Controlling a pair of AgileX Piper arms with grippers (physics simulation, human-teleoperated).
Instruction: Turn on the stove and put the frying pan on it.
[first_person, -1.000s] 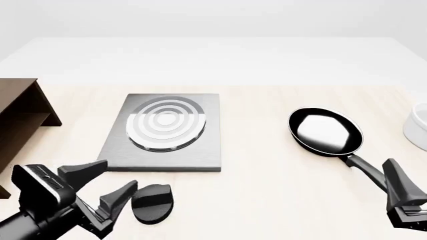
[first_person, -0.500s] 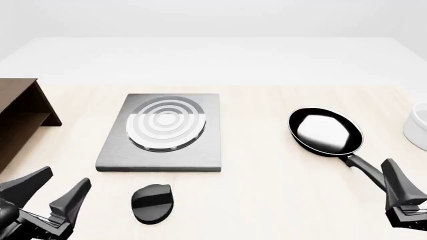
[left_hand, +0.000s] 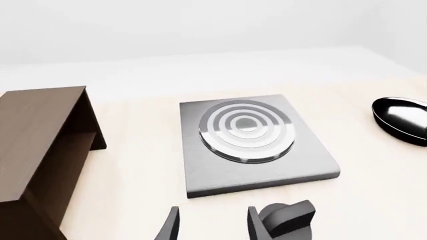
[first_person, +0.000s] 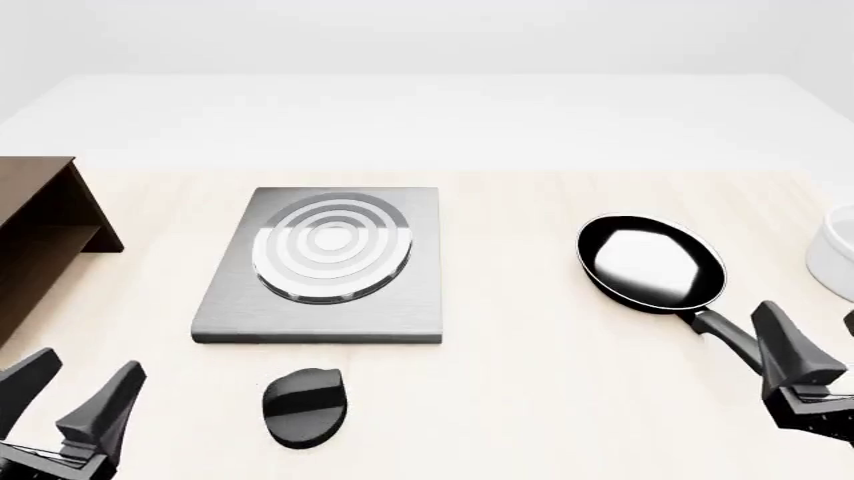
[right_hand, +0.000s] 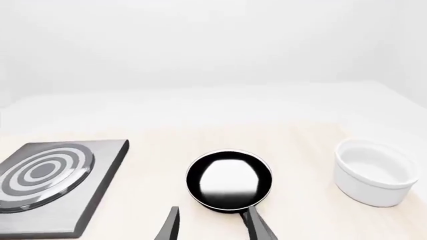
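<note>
1. The stove (first_person: 327, 268) lies flat on the table (first_person: 534, 400), left of the middle, its burner rings (first_person: 331, 247) facing up (also seen in the left wrist view (left_hand: 248, 140) and partly in the right wrist view (right_hand: 53, 180)).
2. Its separate black knob (first_person: 304, 405) sits on the table just off the stove's near edge, apart from the slab, close to the table's near edge; nothing touches it.
3. The frying pan (first_person: 651, 264) rests on the table toward the right side, well apart from the stove, its handle (first_person: 727, 335) running toward the near right corner.
4. The left gripper (first_person: 67, 400) is at the near left corner, fingers spread with nothing between them, well to the left of the knob.
5. The right gripper (first_person: 817, 345) is at the near right corner, by the end of the pan handle; its fingers are apart (the right wrist view (right_hand: 210, 225) shows the handle running along one finger, but I cannot tell whether they touch).
6. A brown wooden shelf (first_person: 40, 240) stands at the table's left edge.
7. A white cup (right_hand: 375, 171) stands near the right edge, beside the pan but apart from it.
</note>
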